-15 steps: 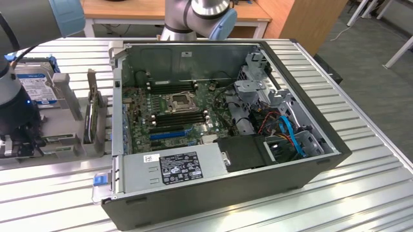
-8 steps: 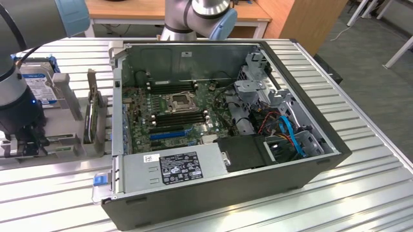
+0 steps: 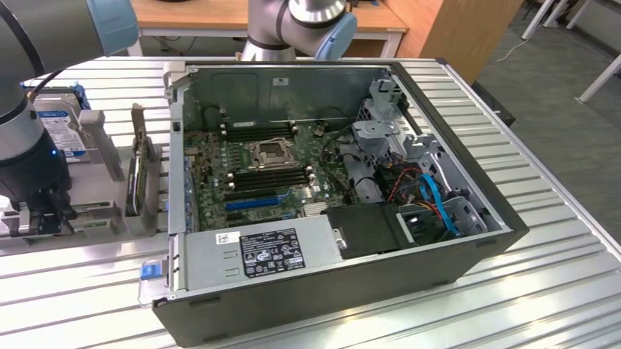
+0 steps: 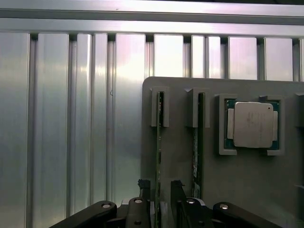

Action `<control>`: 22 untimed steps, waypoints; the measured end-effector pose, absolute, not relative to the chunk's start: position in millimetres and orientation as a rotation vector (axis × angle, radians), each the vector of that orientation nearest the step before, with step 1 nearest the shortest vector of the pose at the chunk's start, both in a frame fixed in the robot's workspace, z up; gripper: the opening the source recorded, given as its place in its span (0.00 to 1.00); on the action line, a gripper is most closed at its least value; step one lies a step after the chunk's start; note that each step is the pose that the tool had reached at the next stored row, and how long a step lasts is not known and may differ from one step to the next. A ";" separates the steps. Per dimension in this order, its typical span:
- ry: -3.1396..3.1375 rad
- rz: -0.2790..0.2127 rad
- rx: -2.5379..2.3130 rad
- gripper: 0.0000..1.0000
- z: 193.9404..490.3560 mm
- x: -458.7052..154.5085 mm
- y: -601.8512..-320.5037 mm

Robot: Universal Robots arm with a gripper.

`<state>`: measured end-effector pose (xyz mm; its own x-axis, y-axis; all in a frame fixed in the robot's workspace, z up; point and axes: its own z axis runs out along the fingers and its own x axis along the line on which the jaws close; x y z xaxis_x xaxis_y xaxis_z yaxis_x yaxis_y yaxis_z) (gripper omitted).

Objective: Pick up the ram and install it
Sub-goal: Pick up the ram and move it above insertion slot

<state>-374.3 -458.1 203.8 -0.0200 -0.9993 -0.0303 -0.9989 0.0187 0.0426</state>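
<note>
Jaws sit low over the grey holder (image 4: 247, 190) on the worktop (image 4: 71, 118), at the exterior view's left of the open PC case (image 3: 339, 305). Jaws open, straddling the ram (image 4: 158, 137), with a gap showing, not clamped. Ram stands on edge in its holder slot. A second stick (image 4: 195, 142) is just beside it, and a CPU (image 4: 251, 124) sits in the next pocket.

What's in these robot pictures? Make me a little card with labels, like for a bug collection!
ram: on edge in a slot of the gray holder, not lifted yet
gripper: down at the ram, fingers open, one each side of it
second ram stick: in the next slot
processor chip: flat in the holder
computer case: open, motherboard showing
</note>
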 end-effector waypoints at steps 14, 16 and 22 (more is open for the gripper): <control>-2.236 -0.081 2.194 0.31 198.5 -374.2 -458.5; -2.236 -0.081 2.193 0.31 198.6 -374.3 -459.1; -2.236 -0.081 2.193 0.31 198.6 -374.3 -461.0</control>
<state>-374.3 -461.0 198.6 -0.0200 -0.9993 -0.0304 -0.9989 0.0187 0.0425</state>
